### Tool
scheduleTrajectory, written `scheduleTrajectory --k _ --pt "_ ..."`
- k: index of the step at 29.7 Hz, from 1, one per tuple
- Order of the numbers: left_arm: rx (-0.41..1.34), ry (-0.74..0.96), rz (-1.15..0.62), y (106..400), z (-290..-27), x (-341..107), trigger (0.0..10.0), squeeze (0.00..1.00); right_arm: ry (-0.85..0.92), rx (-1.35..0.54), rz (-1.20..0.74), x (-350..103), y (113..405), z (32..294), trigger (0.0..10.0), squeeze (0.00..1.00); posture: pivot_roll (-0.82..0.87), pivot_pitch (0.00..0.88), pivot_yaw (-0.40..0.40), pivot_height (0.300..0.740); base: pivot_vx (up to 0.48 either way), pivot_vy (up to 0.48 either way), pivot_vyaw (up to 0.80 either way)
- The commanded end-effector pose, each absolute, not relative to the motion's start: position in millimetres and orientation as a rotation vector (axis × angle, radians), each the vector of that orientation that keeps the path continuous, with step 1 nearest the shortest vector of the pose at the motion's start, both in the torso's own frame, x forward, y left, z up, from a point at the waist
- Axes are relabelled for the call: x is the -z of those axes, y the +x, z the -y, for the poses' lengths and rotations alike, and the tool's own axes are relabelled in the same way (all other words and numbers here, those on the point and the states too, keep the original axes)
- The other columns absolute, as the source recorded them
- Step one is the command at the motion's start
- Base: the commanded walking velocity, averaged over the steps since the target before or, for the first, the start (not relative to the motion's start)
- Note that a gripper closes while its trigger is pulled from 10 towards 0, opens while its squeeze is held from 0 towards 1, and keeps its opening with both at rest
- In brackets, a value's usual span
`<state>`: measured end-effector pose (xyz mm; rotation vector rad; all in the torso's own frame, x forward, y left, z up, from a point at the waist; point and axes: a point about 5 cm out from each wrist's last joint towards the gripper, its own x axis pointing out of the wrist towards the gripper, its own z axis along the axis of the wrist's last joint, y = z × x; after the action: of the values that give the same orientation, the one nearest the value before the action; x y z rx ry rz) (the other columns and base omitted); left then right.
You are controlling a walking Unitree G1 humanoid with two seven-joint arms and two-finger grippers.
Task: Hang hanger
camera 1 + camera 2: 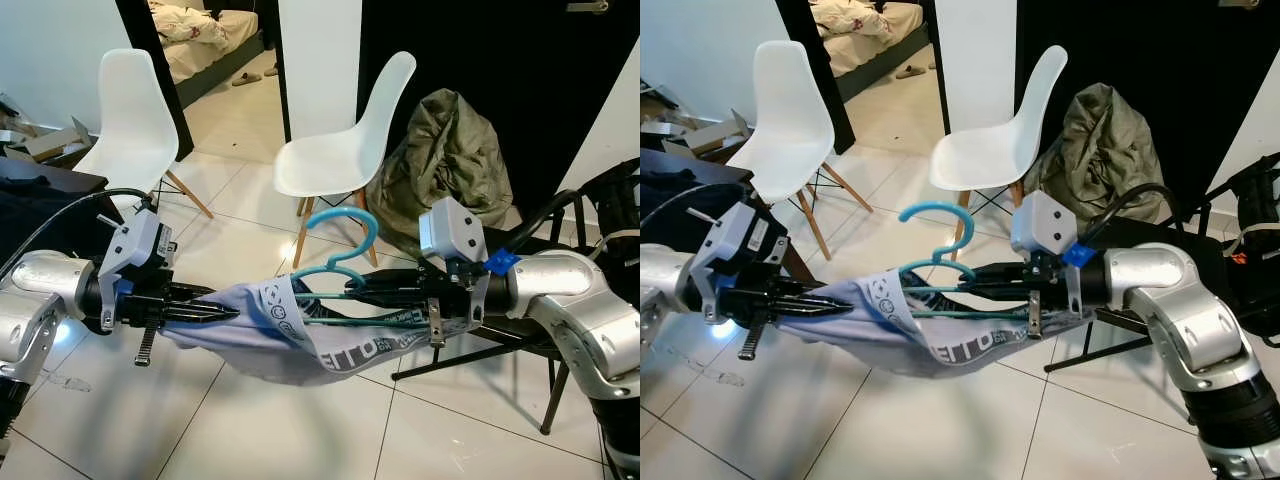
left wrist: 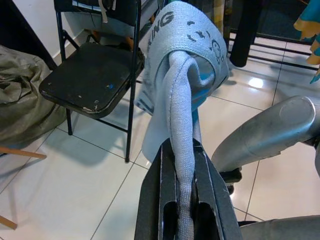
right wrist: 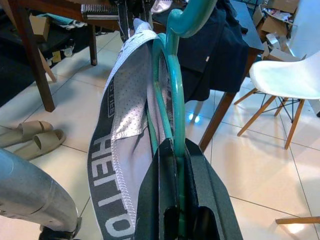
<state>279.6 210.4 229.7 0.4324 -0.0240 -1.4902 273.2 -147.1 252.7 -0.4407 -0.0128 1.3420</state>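
Two pincers, left clamping garment, right clamping hanger

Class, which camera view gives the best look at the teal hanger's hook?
The left eye view: the hanger shows its whole curved hook there. The right eye view shows it equally whole. The right wrist view catches only the bars and part of the hook; the left wrist view, a sliver behind cloth.

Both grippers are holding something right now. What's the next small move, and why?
Probably ease the left gripper further left, drawing the grey garment along the teal hanger. The right gripper is shut on the hanger's arm, the left is shut on a bunched end of the fabric, and the printed waistband sags below the hanger, with the hanger already inside it.
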Motion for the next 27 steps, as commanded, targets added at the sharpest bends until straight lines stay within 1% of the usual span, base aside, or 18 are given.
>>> scheduleTrajectory --k 1,3,4,5,6,9,13,14,15,17,18,20,22,23,24,25,26,27 --pt "1.572 0.435 0.075 278 -197 -231 10.0 0.00 -0.414 -1.348 0.052 -256 272 141 0.0 0.00 -0.05 0.069 0.047 0.740 0.000 0.000 0.00" --pt "1.571 0.432 0.082 278 -196 -231 10.0 0.00 -0.407 -1.350 0.057 -256 272 141 0.0 0.00 -0.05 0.066 0.047 0.740 0.000 0.000 0.00" --pt "1.575 0.377 0.076 279 -195 -231 10.0 0.52 -0.400 -1.353 0.060 -257 273 141 0.0 0.00 -0.05 0.065 0.047 0.740 0.000 0.000 0.00" --pt "1.575 0.377 0.076 279 -195 -231 10.0 0.52 -0.400 -1.353 0.060 -257 273 141 0.0 0.00 -0.05 0.065 0.047 0.740 0.000 0.000 0.00" --pt "1.572 0.331 0.081 280 -195 -232 10.0 1.00 -0.396 -1.356 0.058 -256 273 142 0.0 0.00 -0.05 0.063 0.047 0.740 0.000 0.000 0.00" --pt "1.507 0.306 0.116 286 -199 -235 10.0 1.00 -0.396 -1.346 0.043 -254 274 146 0.0 0.00 -0.05 0.062 0.044 0.740 0.000 0.000 0.00" --pt "1.472 0.308 0.131 289 -201 -236 10.0 1.00 -0.397 -1.338 0.036 -254 275 148 0.0 0.00 -0.05 0.062 0.044 0.740 0.000 0.000 0.00" --pt "1.343 0.321 0.172 299 -211 -238 10.0 1.00 -0.392 -1.286 0.029 -254 280 154 0.0 0.00 -0.06 0.063 0.042 0.740 0.000 0.000 0.00" --pt "1.343 0.321 0.172 299 -211 -238 10.0 1.00 -0.392 -1.286 0.029 -254 280 154 0.0 0.00 -0.06 0.063 0.042 0.740 0.000 0.000 0.00" --pt "1.062 0.353 0.236 315 -233 -242 10.0 1.00 -0.375 -1.135 0.012 -254 295 168 0.0 0.00 -0.05 0.065 0.037 0.740 0.000 0.000 0.00" --pt "1.062 0.353 0.236 315 -233 -242 10.0 1.00 -0.375 -1.135 0.012 -254 295 168 0.0 0.00 -0.05 0.065 0.037 0.740 0.000 0.000 0.00" --pt "0.643 0.328 0.310 330 -262 -247 10.0 1.00 -0.303 -0.843 0.000 -254 323 190 0.0 0.00 -0.05 0.063 0.026 0.740 0.000 0.000 0.00" --pt "0.643 0.328 0.310 330 -262 -247 10.0 1.00 -0.303 -0.843 0.000 -254 323 190 0.0 0.00 -0.05 0.063 0.026 0.740 0.000 0.000 0.00" --pt "0.515 0.296 0.337 332 -271 -247 10.0 1.00 -0.267 -0.741 -0.001 -254 332 197 0.0 0.00 -0.05 0.064 0.025 0.740 0.000 0.000 0.00" --pt "0.515 0.296 0.337 332 -271 -247 10.0 1.00 -0.267 -0.741 -0.001 -254 332 197 0.0 0.00 -0.05 0.064 0.025 0.740 0.000 0.000 0.00" --pt "0.388 0.261 0.346 333 -277 -241 10.0 1.00 -0.222 -0.652 0.012 -256 340 201 0.0 0.00 -0.05 0.064 0.022 0.740 0.000 0.000 0.00" --pt "0.319 0.206 0.352 332 -274 -230 10.0 1.00 -0.151 -0.586 0.052 -262 346 203 0.0 0.00 -0.05 0.065 0.016 0.740 0.000 0.000 0.00" --pt "0.319 0.206 0.352 332 -274 -230 10.0 1.00 -0.151 -0.586 0.052 -262 346 203 0.0 0.00 -0.05 0.065 0.016 0.740 0.000 0.000 0.00"
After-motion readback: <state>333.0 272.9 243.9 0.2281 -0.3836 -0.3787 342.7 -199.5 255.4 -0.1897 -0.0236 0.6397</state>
